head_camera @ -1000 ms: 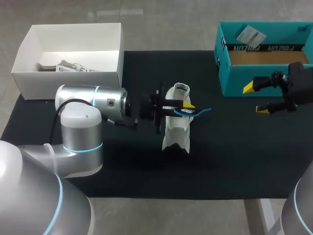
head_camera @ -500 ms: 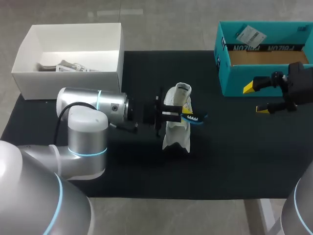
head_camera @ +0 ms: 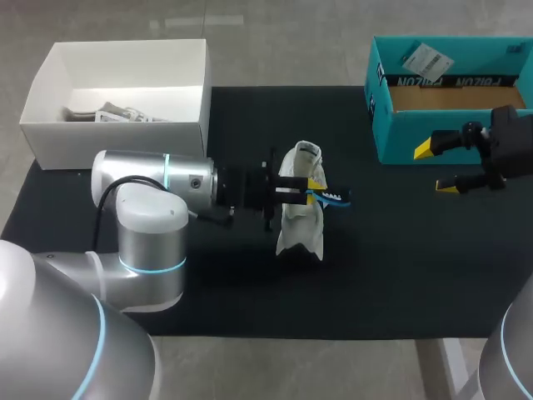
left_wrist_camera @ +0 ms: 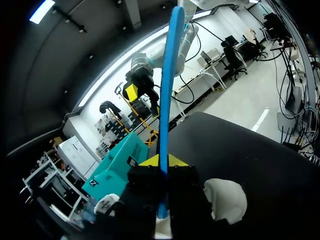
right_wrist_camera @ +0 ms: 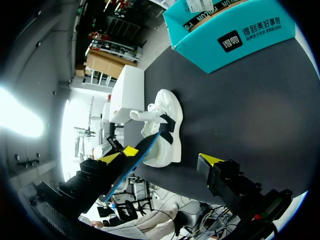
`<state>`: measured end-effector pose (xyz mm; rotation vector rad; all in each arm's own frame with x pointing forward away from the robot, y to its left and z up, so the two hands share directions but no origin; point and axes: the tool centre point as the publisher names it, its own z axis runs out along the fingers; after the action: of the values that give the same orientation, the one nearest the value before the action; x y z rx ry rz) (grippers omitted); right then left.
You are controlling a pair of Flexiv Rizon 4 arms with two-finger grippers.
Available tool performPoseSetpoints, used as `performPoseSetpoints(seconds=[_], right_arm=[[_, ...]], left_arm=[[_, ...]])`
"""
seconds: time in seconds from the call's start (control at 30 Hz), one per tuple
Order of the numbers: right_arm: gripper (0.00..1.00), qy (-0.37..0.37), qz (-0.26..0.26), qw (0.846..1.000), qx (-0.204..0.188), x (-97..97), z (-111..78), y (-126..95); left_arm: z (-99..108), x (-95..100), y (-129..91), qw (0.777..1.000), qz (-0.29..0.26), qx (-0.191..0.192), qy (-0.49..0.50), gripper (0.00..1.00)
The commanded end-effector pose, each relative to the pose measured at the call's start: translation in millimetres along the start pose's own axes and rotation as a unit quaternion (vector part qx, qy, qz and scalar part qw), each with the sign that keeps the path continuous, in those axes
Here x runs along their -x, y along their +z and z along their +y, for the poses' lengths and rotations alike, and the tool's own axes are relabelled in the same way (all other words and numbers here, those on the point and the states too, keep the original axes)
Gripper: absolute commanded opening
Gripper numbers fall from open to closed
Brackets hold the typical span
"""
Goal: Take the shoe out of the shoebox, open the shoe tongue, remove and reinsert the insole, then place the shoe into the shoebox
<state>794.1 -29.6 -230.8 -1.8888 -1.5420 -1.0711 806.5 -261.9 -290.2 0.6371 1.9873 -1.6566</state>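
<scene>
A white shoe [head_camera: 300, 218] stands on the black mat [head_camera: 400, 267] at the table's middle. My left gripper [head_camera: 315, 187] reaches across the shoe's opening and is shut on a thin blue insole [head_camera: 336, 197], which sticks out past the shoe toward the right. In the left wrist view the insole [left_wrist_camera: 169, 75] stands on edge, pinched between the yellow tips of the gripper [left_wrist_camera: 163, 161], with the shoe [left_wrist_camera: 226, 200] just beside it. My right gripper [head_camera: 440, 167] hangs open in front of the teal shoebox [head_camera: 400, 133], well away from the shoe [right_wrist_camera: 167, 107].
A white open box [head_camera: 125, 125] holding a few small items stands at the back left. The teal shoebox [right_wrist_camera: 225, 30] sits at the back right corner of the mat [right_wrist_camera: 260, 100], its cardboard floor [head_camera: 454, 98] showing.
My left wrist has turned with the insole, whose far end has drawn a little closer to the shoe. The right arm has not moved.
</scene>
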Motion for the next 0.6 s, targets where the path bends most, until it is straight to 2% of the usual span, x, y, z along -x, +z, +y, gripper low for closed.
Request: performPoseSetpoints(seconds=[0.03,0.13,0.33,0.6], right_arm=[[1.00,0.001,-0.002,1.000,0.001,-0.7,-1.1,0.5],[1.00,0.001,-0.002,1.000,0.001,-0.7,-1.1,0.5],[1.00,0.001,-0.002,1.000,0.001,-0.7,-1.1,0.5],[1.00,0.001,-0.002,1.000,0.001,-0.7,-1.1,0.5]], left_arm=[[-12.4,3.6,-6.0,1.000,-0.013,-0.028,0.000,0.00],[-26.7,9.5,-12.9,0.999,-0.019,-0.048,0.004,0.00],[-46.8,17.4,-28.1,0.998,-0.017,-0.063,0.011,0.00],[-60.8,18.3,-36.0,0.996,-0.024,-0.083,0.011,0.00]])
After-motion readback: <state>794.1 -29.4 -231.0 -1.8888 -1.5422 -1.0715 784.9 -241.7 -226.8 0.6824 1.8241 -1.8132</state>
